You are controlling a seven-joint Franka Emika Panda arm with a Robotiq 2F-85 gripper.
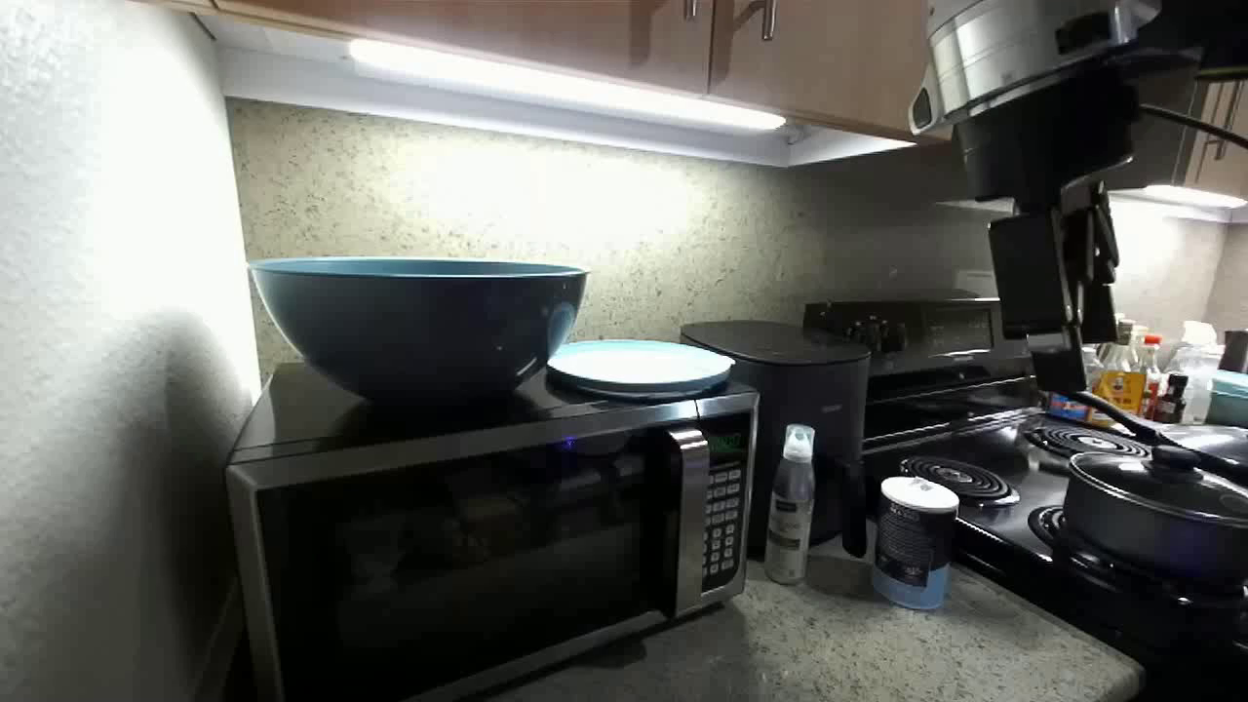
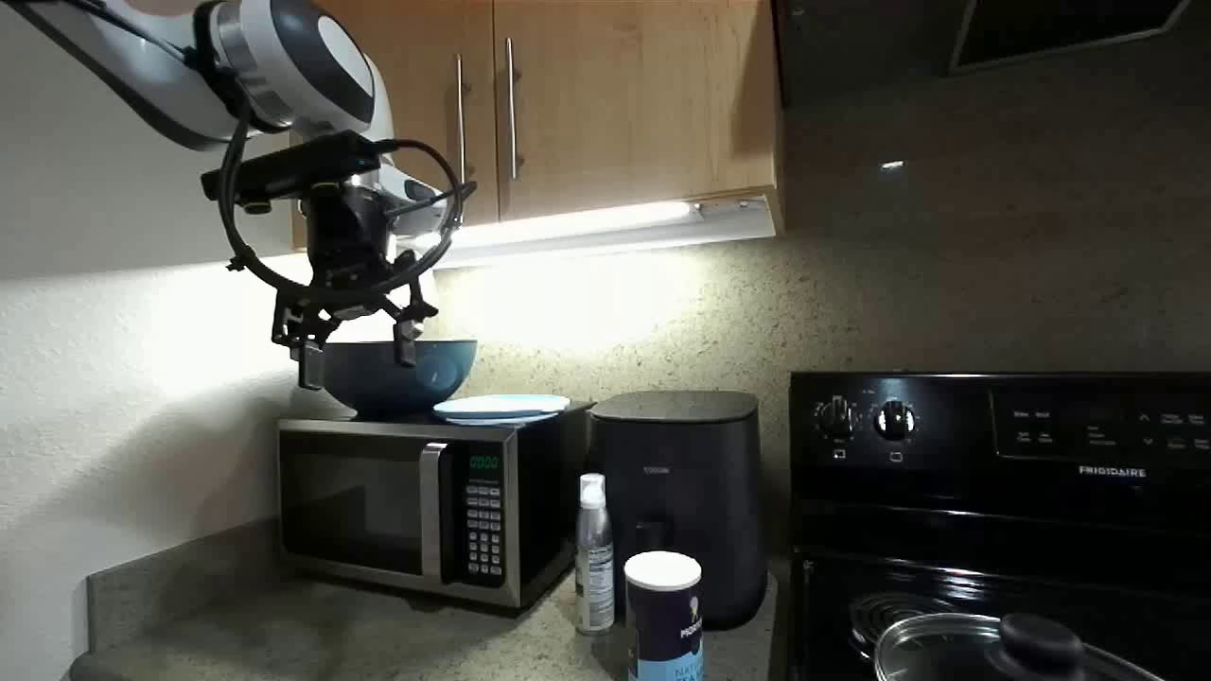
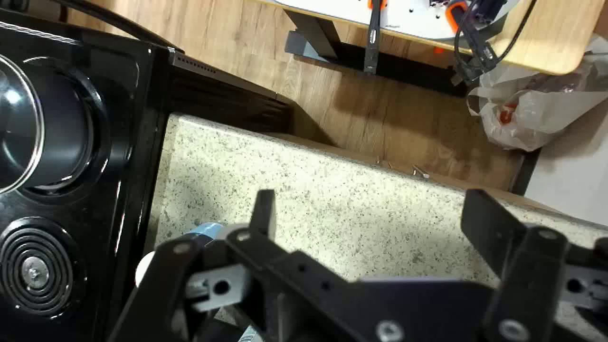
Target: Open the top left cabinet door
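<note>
The top left cabinet door [image 2: 426,85] is light wood and lies flush with the cabinet front. In an exterior view my arm covers its left part, while its long metal bar handle [image 2: 461,123] shows beside the right door's handle [image 2: 512,109]. Only the lower strip of the same left door [image 1: 487,34] shows in an exterior view. Lower than the handles, to the left and pointing down, my gripper [image 2: 359,354] hangs in front of the bowl, apart from the door. In the wrist view the gripper [image 3: 374,213] is open, with only the countertop seen between its fingers.
Below stands the microwave [image 2: 397,511], bearing a large blue bowl [image 1: 419,331] and light-blue plates [image 1: 641,366]. An air fryer [image 2: 676,501], spray bottle [image 2: 594,558] and salt canister [image 2: 662,605] stand to its right. The stove [image 1: 975,487] holds a lidded pan [image 1: 1160,517].
</note>
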